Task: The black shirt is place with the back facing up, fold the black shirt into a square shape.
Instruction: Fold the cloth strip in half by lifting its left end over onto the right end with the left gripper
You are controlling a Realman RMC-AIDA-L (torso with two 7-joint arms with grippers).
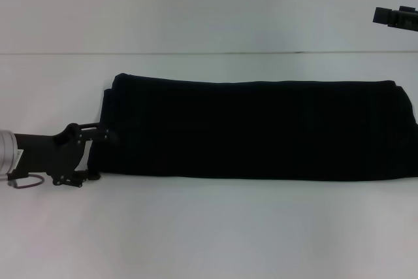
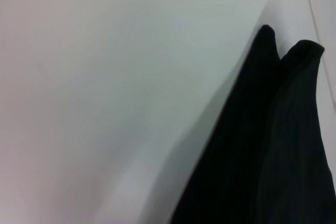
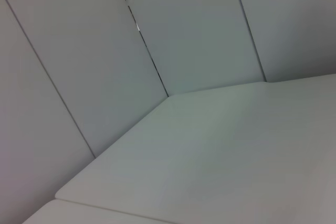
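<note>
The black shirt (image 1: 261,129) lies on the white table (image 1: 209,233) as a long, flat band folded lengthwise, running from the left of centre to the right edge of the head view. No lettering shows on it. My left gripper (image 1: 104,156) is low at the shirt's left end, its two fingers apart, one at the middle of that end and one at the near corner. In the left wrist view, two folded corners of the black shirt (image 2: 273,145) lie on the table. My right gripper (image 1: 396,16) hangs raised at the far right, well away from the shirt.
A seam (image 1: 196,53) runs across the table behind the shirt. The right wrist view shows only a white table corner (image 3: 220,145) and grey wall panels (image 3: 184,30).
</note>
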